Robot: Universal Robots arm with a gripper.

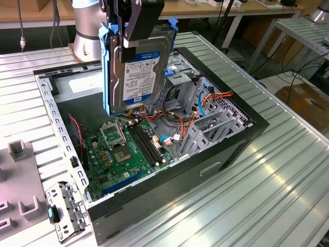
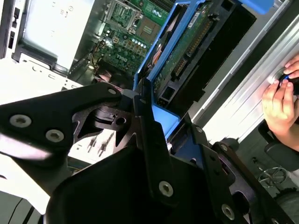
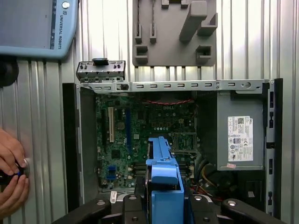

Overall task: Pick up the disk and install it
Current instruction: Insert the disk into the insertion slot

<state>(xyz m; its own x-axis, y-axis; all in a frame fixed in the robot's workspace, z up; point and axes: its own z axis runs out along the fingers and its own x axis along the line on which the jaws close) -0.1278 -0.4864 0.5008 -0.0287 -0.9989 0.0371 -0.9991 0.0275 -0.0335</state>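
Pincer [image 1: 132,30]: top cut off at frame edge; clamped onto upright disk [image 1: 141,72], over open computer case [image 1: 169,191] on desk [image 1: 288,170].

Cable tangle [image 1: 178,120] beneath the disk [image 1: 141,72]

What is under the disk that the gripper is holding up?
The disk, clamped by the gripper, hangs above the open computer case; the green motherboard and orange cables lie below. The disk covers part of the case's interior behind it.
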